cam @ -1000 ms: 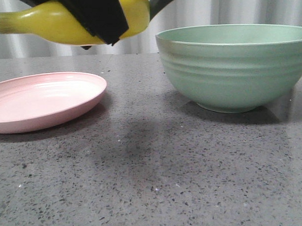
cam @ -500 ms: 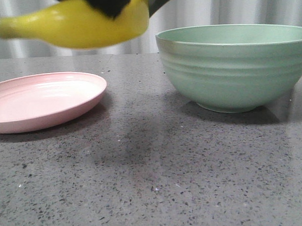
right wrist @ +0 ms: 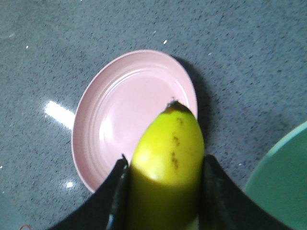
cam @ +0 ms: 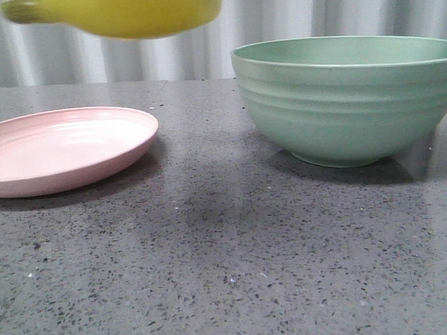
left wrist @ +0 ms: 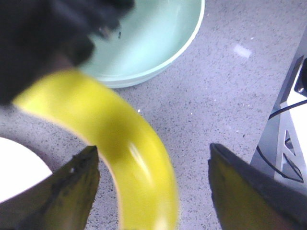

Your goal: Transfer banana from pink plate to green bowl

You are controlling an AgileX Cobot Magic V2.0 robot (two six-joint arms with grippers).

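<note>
The yellow banana (cam: 123, 13) hangs high in the air, cut off by the top edge of the front view, mostly above the pink plate (cam: 61, 147), its right end near the green bowl (cam: 346, 97). My right gripper (right wrist: 165, 160) is shut on the banana (right wrist: 168, 163), one finger pressed on each side, with the empty pink plate (right wrist: 124, 110) below. My left gripper (left wrist: 152, 151) is open, its fingers wide apart on either side of the blurred banana (left wrist: 124, 143) without touching it. The green bowl (left wrist: 144, 43) is empty. Neither gripper shows in the front view.
The plate and bowl stand on a grey speckled tabletop (cam: 226, 255), plate on the left, bowl on the right. A pale curtain (cam: 277, 18) hangs behind. A metal frame with a cable (left wrist: 288, 143) stands at the table's side.
The banana has risen over the last second and now sits at the top edge of the front view. The black fingers around it have left that view.
</note>
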